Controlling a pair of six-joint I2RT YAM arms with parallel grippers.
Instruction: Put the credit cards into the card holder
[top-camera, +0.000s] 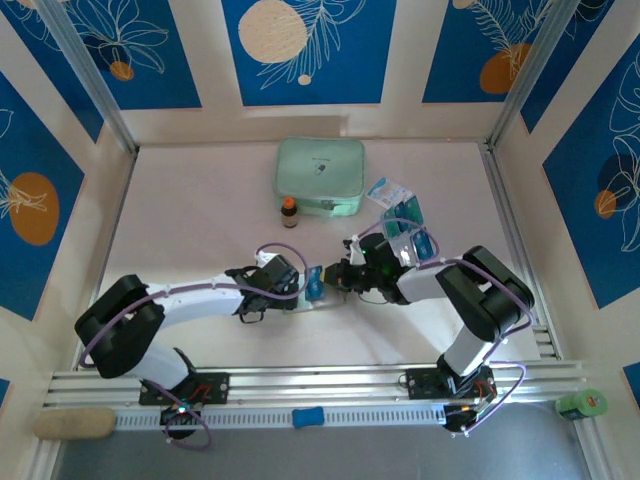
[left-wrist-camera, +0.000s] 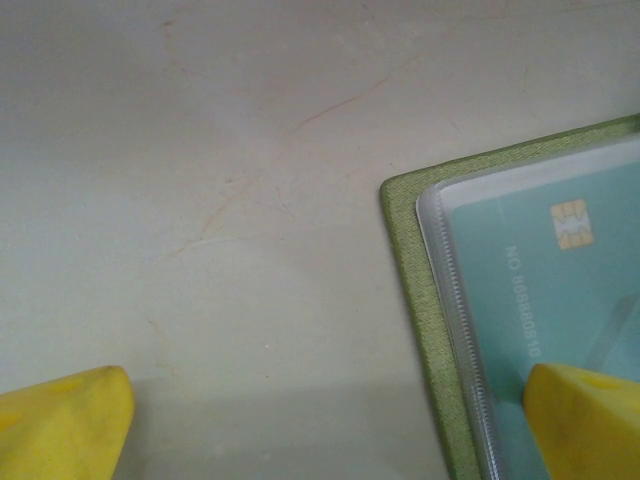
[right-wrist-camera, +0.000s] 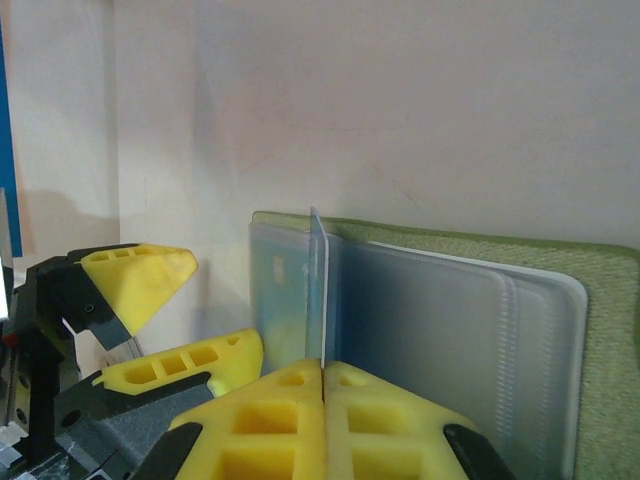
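Pale tabletop; card holder cropped; right gripper tight on edge-on credit card; left gripper wide open

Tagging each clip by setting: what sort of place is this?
Probably a purpose-built robot test booth, not a lived-in room: printed blue leaf panels wall in a pale table, an aluminium rail for mounting runs along its near edge, and a mint zip case lies there like a prop.

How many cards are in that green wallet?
1: a teal card in the card holder's clear pocket. The right gripper holds a second card edge-on; others may be hidden.
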